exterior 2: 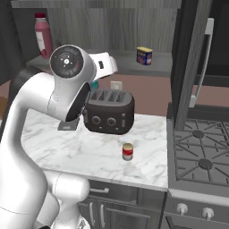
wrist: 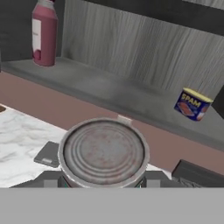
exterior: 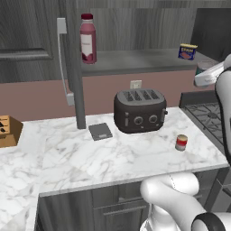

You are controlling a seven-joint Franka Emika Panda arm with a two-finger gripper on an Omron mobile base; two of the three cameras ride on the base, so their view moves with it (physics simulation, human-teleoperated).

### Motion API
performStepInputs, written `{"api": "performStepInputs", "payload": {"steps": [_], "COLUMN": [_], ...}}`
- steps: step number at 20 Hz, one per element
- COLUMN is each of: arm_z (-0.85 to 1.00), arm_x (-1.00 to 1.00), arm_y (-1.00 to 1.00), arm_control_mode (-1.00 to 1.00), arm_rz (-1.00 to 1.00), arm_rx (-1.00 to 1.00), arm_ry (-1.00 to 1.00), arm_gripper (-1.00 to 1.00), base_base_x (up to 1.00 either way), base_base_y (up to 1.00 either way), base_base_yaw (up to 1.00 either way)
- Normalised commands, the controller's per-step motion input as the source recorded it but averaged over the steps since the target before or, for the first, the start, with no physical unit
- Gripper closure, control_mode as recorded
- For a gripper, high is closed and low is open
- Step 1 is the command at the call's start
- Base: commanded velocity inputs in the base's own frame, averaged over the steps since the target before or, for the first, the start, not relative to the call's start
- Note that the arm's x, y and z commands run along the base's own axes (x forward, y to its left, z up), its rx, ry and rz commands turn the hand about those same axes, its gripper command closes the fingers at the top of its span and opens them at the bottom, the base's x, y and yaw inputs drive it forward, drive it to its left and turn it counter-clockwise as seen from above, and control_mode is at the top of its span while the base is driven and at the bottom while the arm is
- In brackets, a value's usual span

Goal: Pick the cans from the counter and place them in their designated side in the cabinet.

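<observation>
Cabinet (exterior: 135,27): dark wood-grain, grey shelf w/ 1 red bottle (exterior: 88,38) & 1 blue tin (exterior: 187,52). Counter (exterior: 90,158): white veined marble; 1 red can (exterior: 181,142), white band, tan top, stands near front right. My claw (wrist: 104,183) is clamped on 2nd can (wrist: 104,151), round ribbed lid, held up in front of shelf.

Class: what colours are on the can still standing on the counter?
Red can: red, white band, tan top; left base view.

Dark toaster (exterior: 139,110), tall red bottle (exterior: 88,39), blue tin (exterior: 187,52), wooden knife block (exterior: 8,131), stove (exterior 2: 202,154)
</observation>
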Motion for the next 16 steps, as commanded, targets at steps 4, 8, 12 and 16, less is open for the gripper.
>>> {"api": "performStepInputs", "payload": {"steps": [4,8,12,16], "arm_z": [0.21,0.18,0.16,0.10], "arm_x": [0.08,0.12,0.11,0.10], "arm_y": [0.00,0.00,0.00,0.00], "arm_control_mode": [-1.00,-1.00,-1.00,-1.00], "arm_rz": [0.00,0.00,0.00,0.00], "arm_rx": [0.00,0.00,0.00,0.00], "arm_ry": [0.00,0.00,0.00,-0.01], "arm_gripper": [1.00,1.00,1.00,1.00], "base_base_x": [0.00,0.00,0.00,0.00], "base_base_y": [0.00,0.00,0.00,0.00], "base_base_yaw": [0.00,0.00,0.00,0.00]}}
